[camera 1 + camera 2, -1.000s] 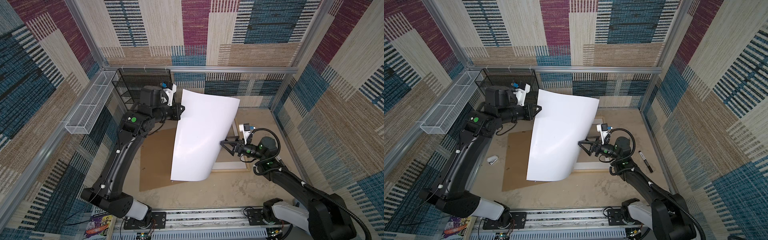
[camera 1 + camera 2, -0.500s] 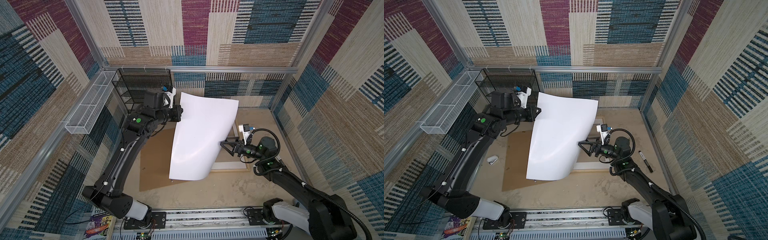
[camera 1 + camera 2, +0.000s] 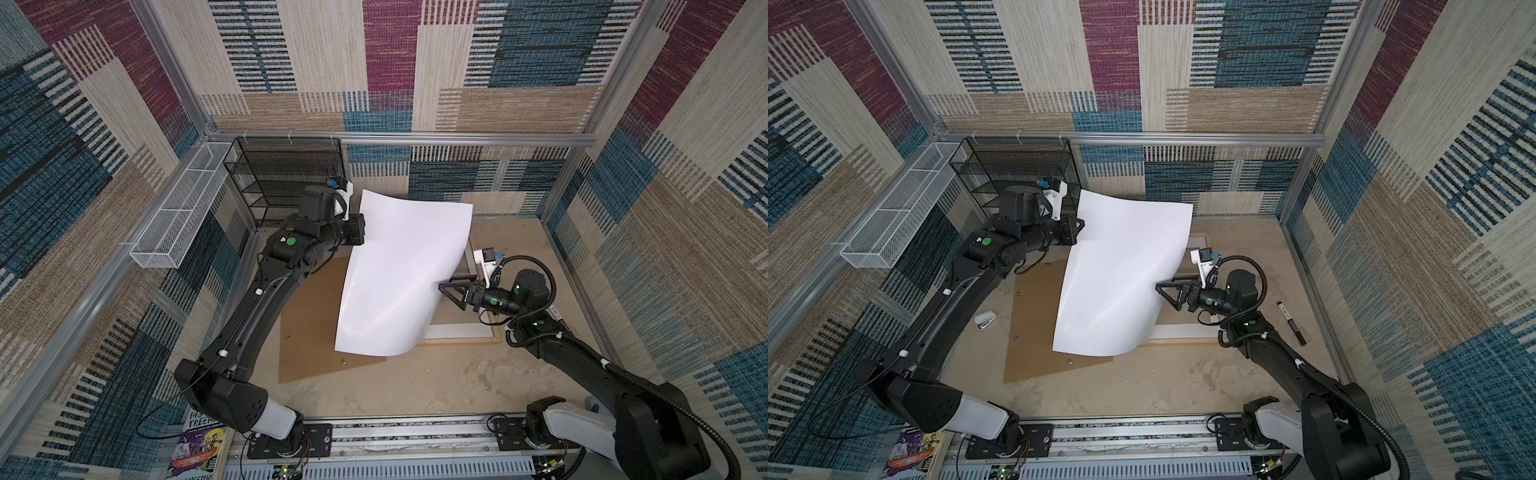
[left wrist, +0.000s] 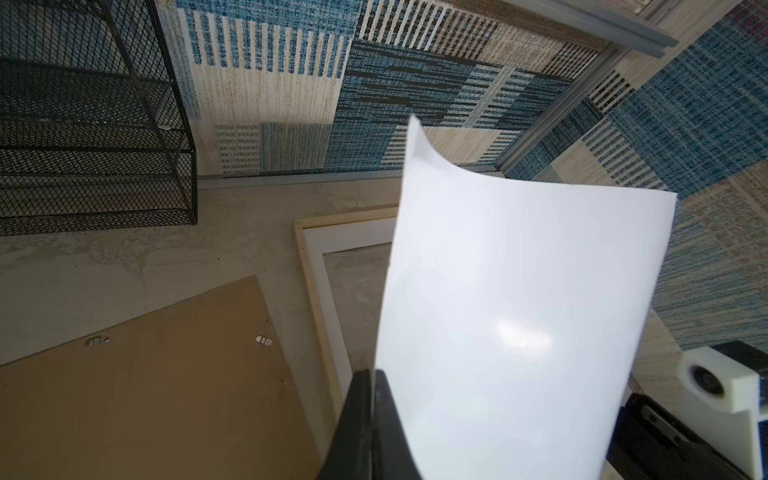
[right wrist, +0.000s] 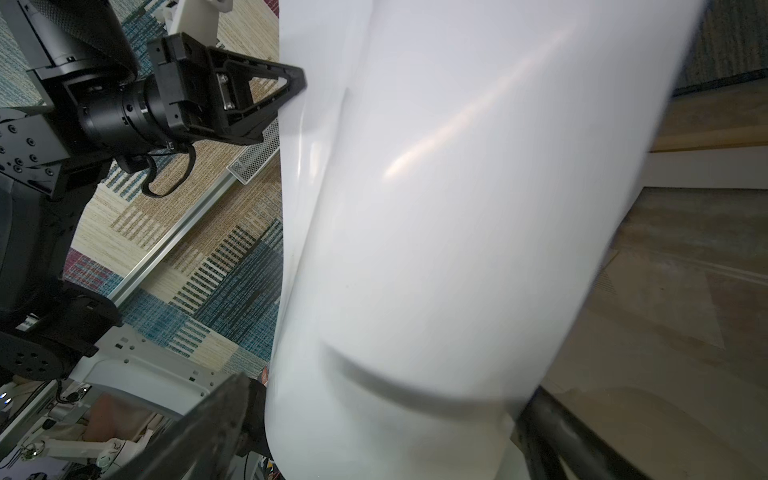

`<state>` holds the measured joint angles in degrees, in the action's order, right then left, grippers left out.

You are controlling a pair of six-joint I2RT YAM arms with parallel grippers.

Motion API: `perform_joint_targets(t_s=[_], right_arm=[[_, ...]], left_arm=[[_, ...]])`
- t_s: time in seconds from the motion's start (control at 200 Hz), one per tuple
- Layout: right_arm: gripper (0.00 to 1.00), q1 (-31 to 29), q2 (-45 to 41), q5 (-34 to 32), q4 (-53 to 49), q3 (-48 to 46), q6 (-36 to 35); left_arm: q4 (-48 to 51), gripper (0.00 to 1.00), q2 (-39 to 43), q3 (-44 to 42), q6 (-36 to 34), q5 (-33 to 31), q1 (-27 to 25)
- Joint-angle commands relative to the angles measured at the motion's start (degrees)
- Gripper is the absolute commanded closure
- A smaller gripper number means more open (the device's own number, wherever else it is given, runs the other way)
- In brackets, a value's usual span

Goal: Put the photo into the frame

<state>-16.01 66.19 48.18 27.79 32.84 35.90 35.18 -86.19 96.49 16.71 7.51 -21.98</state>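
Note:
The photo [image 3: 403, 282] [image 3: 1121, 282] hangs in the air, curved, with its blank white back toward the top views. My left gripper [image 3: 360, 232] [image 3: 1077, 230] [image 4: 372, 374] is shut on its far-left edge. My right gripper [image 3: 446, 291] [image 3: 1163, 291] [image 5: 390, 390] stands open at the sheet's right edge, and the wrist view shows the sheet [image 5: 457, 208] between its spread fingers [image 5: 216, 428]. Partly hidden under the sheet, the pale wood frame [image 3: 457, 341] [image 3: 1179, 341] [image 4: 309, 266] lies flat on the table with a white mat [image 3: 457, 331] in it.
A brown backing board [image 3: 307, 328] [image 4: 145, 374] lies flat left of the frame. A black mesh shelf [image 3: 286, 178] and a white wire basket [image 3: 178, 208] stand at the back left. A marker [image 3: 1291, 316] lies right of the frame, and a small white object [image 3: 985, 320] lies left of the board.
My left arm has shifted and the photo has sunk slightly. The right gripper has stayed where it was, open at the sheet's edge.

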Motion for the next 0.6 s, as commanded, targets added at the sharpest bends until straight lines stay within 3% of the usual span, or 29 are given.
perform_joint_targets(t_s=[0.0,0.596], right_arm=[[0.00,0.0,1.3,-0.3,-2.9,1.6,-1.1],[0.01,0.4,6.4,0.8,-8.9,4.7,-2.4]], left_arm=[[-4.0,1.00,-0.7,-1.2,-0.7,-1.1,0.4],[-7.6,1.00,-6.4,-3.6,0.9,-0.3,2.5]])
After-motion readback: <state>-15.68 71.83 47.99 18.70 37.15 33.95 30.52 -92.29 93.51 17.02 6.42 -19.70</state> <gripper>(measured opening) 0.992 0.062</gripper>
